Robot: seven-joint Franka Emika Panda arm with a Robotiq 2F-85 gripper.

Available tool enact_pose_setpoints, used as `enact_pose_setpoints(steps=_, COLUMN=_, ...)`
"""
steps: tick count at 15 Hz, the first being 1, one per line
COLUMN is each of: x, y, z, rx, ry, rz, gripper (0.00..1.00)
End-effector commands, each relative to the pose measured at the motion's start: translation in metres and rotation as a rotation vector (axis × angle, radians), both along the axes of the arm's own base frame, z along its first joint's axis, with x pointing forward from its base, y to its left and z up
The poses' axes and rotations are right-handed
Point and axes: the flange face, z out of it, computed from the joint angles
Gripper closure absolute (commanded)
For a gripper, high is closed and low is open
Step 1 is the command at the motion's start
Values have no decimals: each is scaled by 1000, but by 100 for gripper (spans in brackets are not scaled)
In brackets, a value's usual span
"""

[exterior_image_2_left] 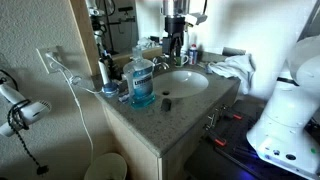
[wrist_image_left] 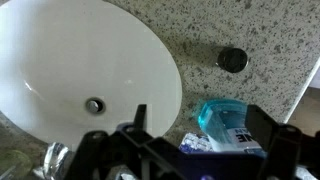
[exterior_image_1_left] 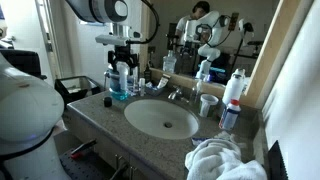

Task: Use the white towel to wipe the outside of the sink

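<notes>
The white towel (exterior_image_1_left: 224, 160) lies crumpled on the granite counter beside the oval white sink (exterior_image_1_left: 160, 120); both show in both exterior views, the towel (exterior_image_2_left: 232, 68) past the sink (exterior_image_2_left: 186, 81). My gripper (exterior_image_1_left: 122, 55) hangs in the air above the counter on the side of the sink away from the towel, beside the blue mouthwash bottle (exterior_image_1_left: 118, 82). In the wrist view the gripper (wrist_image_left: 200, 125) is open and empty, with the sink (wrist_image_left: 80, 60) and the mouthwash bottle (wrist_image_left: 226, 120) in view. The towel is out of the wrist view.
A small black round object (wrist_image_left: 232, 60) lies on the counter by the sink. The faucet (exterior_image_1_left: 175, 94), a cup (exterior_image_1_left: 207, 104) and a white bottle (exterior_image_1_left: 235, 88) stand along the mirror. A hair dryer (exterior_image_2_left: 15, 105) hangs at the wall with cords.
</notes>
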Motion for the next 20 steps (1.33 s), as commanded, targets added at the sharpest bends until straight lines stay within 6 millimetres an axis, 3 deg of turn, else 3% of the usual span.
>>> enact_pose_setpoints(steps=1, x=0, y=0, z=0, rx=0, ry=1, rz=0, gripper=0)
enact_pose_setpoints(steps=6, x=0, y=0, z=0, rx=0, ry=1, rz=0, gripper=0)
enact_pose_setpoints(steps=8, x=1, y=-17, z=1, rx=-41, ry=-9, rz=-98, gripper=0)
enact_pose_setpoints(steps=14, x=1, y=-113, z=-1, rx=-113, ry=-37, rz=-442, gripper=0)
enact_pose_setpoints(steps=20, x=1, y=-231, z=-30, rx=-116, ry=-49, rz=-786, gripper=0)
